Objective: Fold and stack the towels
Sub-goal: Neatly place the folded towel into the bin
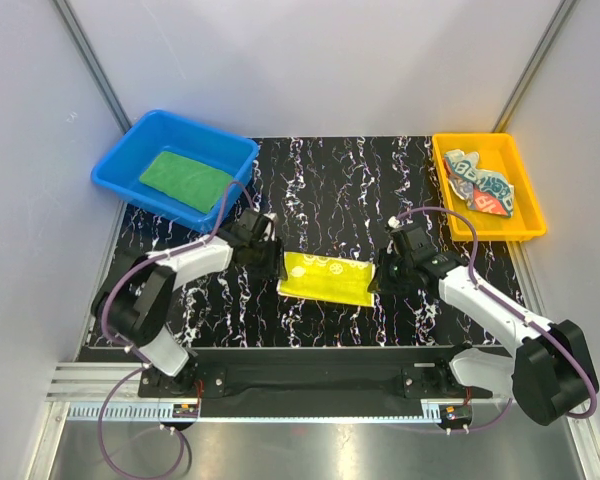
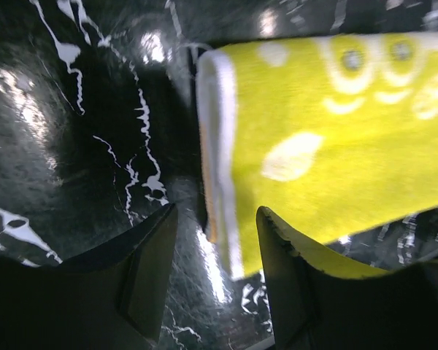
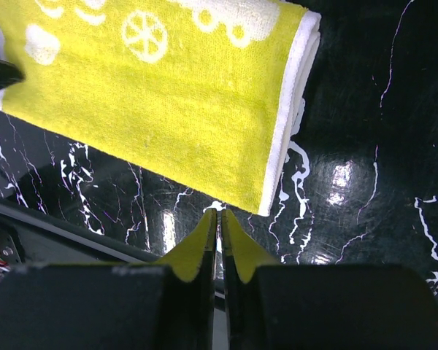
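The yellow towel (image 1: pixel 325 277) with the pale print lies folded in a flat strip at the middle of the black marble table. My left gripper (image 1: pixel 277 268) is open at its left end. In the left wrist view the towel's white-hemmed edge (image 2: pixel 223 182) lies between the spread fingers, and my left gripper (image 2: pixel 215 211) is low over it. My right gripper (image 1: pixel 377 280) is shut and empty at the towel's right end. In the right wrist view my right gripper (image 3: pixel 219 213) is just short of the towel's near corner (image 3: pixel 266 197). The green towel (image 1: pixel 185 178) lies folded in the blue bin. The striped towel (image 1: pixel 480 183) lies crumpled in the orange tray.
The blue bin (image 1: pixel 115 180) stands at the back left of the table and the orange tray (image 1: pixel 440 190) at the back right. The table's front rail (image 3: pixel 51 226) runs just below the right gripper. Grey walls close in both sides.
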Controlling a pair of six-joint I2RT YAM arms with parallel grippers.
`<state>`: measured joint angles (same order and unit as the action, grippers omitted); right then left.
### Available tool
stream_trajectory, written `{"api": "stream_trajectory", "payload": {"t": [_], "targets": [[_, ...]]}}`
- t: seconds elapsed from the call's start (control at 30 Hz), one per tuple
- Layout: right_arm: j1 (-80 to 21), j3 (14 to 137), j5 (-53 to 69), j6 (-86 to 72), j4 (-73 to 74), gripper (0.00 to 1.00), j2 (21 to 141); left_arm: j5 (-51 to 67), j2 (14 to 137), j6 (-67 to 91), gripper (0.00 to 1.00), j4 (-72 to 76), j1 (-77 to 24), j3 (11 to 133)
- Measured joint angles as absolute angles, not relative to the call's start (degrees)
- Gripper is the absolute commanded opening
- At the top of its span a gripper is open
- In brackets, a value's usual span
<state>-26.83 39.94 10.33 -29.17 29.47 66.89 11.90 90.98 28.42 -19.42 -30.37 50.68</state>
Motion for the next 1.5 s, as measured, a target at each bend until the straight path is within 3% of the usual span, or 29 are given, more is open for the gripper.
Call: {"api": "stream_trajectory", "payload": {"t": [0.67, 0.77, 1.0, 1.43, 1.47, 1.5], "targets": [[-26.83, 40.91, 11.03, -28.03, 28.01, 0.12, 68.77, 14.37, 95.88, 30.44, 0.43, -15.07, -30.37, 51.29], [-26.83, 40.91, 11.40, -27.97, 27.55, 0.12, 68.79, 15.05, 96.53, 30.94, 0.36, -13.96, -30.37, 51.29], [-26.83, 40.91, 11.62, -27.18, 27.22, 0.12, 68.79, 16.01, 97.91, 32.03, 0.00, -12.40, -30.44, 51.33], [-26.83, 40.91, 11.57, -25.41, 27.14, 0.13, 68.75, 10.35, 98.37, 28.23, 0.00, -23.51, -30.94, 57.19], [-26.83, 40.91, 11.57, -25.30, 27.14, 0.13, 68.75, 9.76, 98.30, 27.88, 0.17, -24.40, -30.94, 57.65], [-26.83, 40.91, 11.57, -25.23, 27.14, 0.13, 68.75, 9.23, 98.30, 27.20, 0.26, -24.86, -30.94, 57.95]]}}
